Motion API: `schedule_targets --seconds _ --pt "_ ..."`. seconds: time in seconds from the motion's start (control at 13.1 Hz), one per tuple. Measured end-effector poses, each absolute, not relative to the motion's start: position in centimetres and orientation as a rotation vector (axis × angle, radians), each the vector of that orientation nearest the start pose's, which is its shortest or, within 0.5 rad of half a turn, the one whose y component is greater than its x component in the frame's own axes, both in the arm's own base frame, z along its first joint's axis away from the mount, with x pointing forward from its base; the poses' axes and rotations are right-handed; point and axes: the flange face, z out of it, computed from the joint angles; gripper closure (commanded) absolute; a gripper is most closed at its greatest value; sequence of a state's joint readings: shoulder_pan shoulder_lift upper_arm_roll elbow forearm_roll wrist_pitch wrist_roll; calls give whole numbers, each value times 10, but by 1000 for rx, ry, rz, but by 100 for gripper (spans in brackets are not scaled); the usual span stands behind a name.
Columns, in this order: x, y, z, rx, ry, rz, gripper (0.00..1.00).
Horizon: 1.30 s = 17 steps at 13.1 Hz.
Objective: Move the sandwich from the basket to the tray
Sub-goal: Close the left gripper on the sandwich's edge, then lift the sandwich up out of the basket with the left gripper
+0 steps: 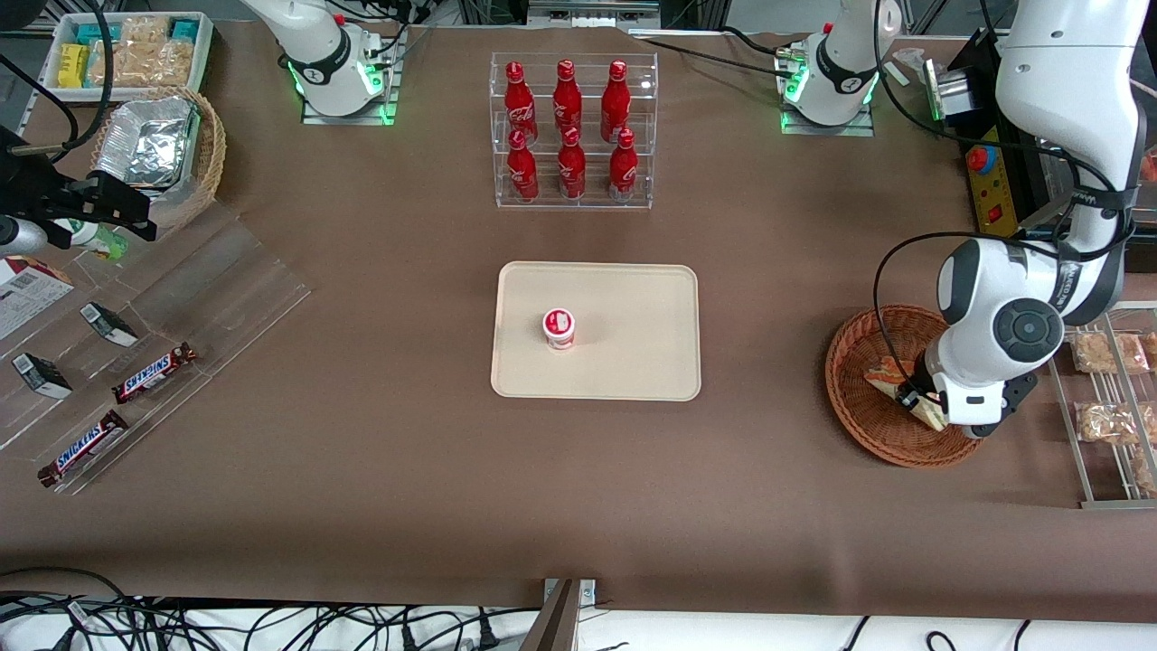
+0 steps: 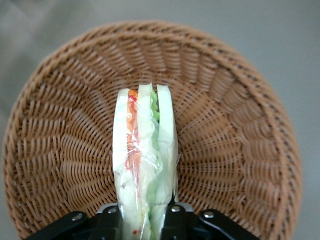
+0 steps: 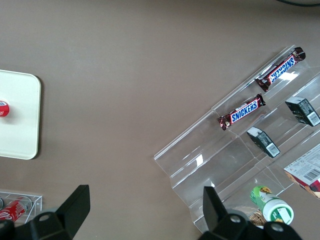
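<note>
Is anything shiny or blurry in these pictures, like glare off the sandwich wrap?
Left wrist view: the sandwich in the gripper shows crinkly highlights on its wrap; the basket is sharp, the table around it soft. Front view: green lights glow at the arm bases; foil containers glint.

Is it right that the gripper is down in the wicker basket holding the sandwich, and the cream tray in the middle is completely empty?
Not quite. The gripper does hold the sandwich in the basket, but the front view shows a small red-and-white cup standing on the tray.
</note>
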State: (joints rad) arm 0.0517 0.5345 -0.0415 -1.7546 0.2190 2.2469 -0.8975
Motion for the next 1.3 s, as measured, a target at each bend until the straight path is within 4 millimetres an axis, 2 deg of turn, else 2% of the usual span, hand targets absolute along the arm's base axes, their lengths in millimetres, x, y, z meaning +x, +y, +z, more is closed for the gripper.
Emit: schedule_targets --seconds 0.15,0.46,0.69,0.84,1.15,1.3 --pt "658 15 291 -2791 -1059 -40 100" --pt "655 12 364 -2860 -860 -4 100" --pt "647 2 404 -2968 -696 20 100" --pt "642 -26 421 -3013 -579 58 100" --pt "632 -104 453 -3063 -387 120 100" --pt "623 -143 461 -3089 -293 128 100"
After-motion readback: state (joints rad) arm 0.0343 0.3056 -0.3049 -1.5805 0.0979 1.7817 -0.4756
